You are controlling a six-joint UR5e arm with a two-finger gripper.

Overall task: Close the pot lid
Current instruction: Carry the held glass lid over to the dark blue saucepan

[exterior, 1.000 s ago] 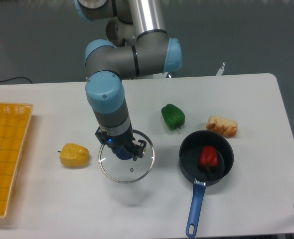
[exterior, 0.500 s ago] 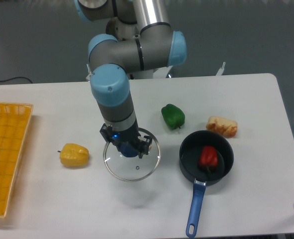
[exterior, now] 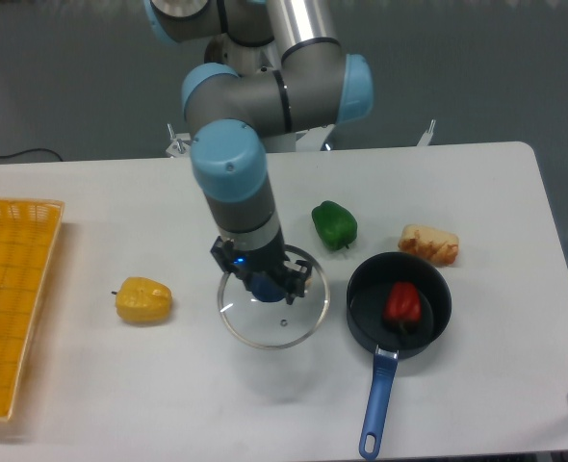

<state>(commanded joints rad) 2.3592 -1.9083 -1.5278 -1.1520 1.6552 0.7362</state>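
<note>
My claw (exterior: 264, 285) is clamped on the blue knob of the lid (exterior: 272, 310), left of the pot (exterior: 400, 306).

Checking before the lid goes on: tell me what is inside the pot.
A red pepper lies inside the pot, on its black floor. The floor under the pepper is hidden. The lid hangs from the hand, left of the pot.

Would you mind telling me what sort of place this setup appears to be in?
Most likely a robotics lab or test bench, not a real kitchen: an industrial arm's end effector holds a glass lid over a plain white table, with toy-like peppers and a small pot laid out before a bare grey backdrop.
</note>
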